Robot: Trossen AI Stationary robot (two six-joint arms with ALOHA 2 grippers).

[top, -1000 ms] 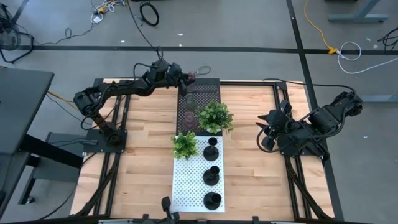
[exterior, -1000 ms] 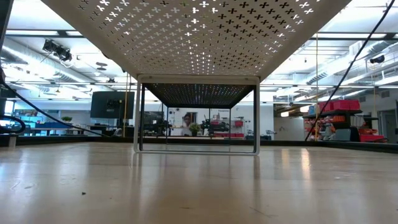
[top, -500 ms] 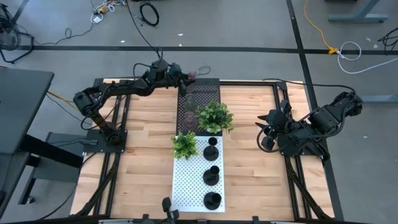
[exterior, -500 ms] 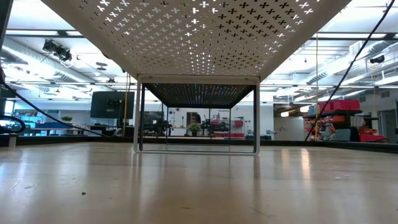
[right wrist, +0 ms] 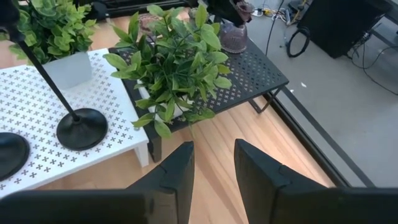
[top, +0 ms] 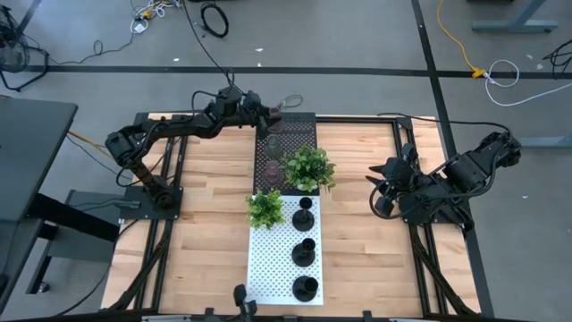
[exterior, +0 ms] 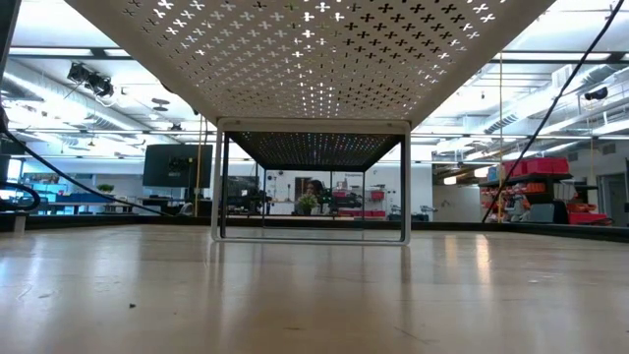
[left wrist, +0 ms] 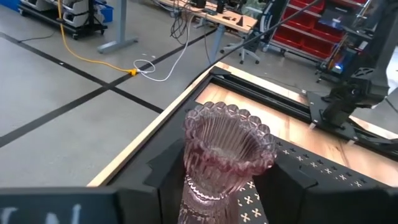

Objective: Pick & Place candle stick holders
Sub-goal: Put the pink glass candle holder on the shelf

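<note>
1. High view: a wooden surface (top: 206, 224) carries two perforated stands end to end, a black stand (top: 302, 134) at the far side and a white stand (top: 268, 259) nearer the camera's low edge.
2. On the white stand sit three black candle holders (top: 304, 253) in a row, apart from one another, with a small leafy plant (top: 265, 207) at the stand's far left corner.
3. On the black stand a larger leafy plant (top: 308, 167) sits at the end nearest the white stand. Glass candle holders stand along its left side, faint against the dark top, so I cannot count them surely.
4. The left claw (top: 268, 111) reaches over the far left corner of the black stand, at a pink glass holder (top: 276, 108).
5. Left wrist view: the pink glass holder (left wrist: 227, 155), ribbed with a beaded rim, stands upright on the black stand between the two dark fingers (left wrist: 292, 186). The fingers stand apart on either side of it; whether they touch the glass I cannot tell.
6. The right claw (top: 379, 186) waits over the surface's right part, well apart from both stands.
7. Right wrist view: its fingers (right wrist: 177, 171) stand apart with nothing between them, facing the larger plant (right wrist: 174, 62) and one black holder (right wrist: 81, 127).
</note>
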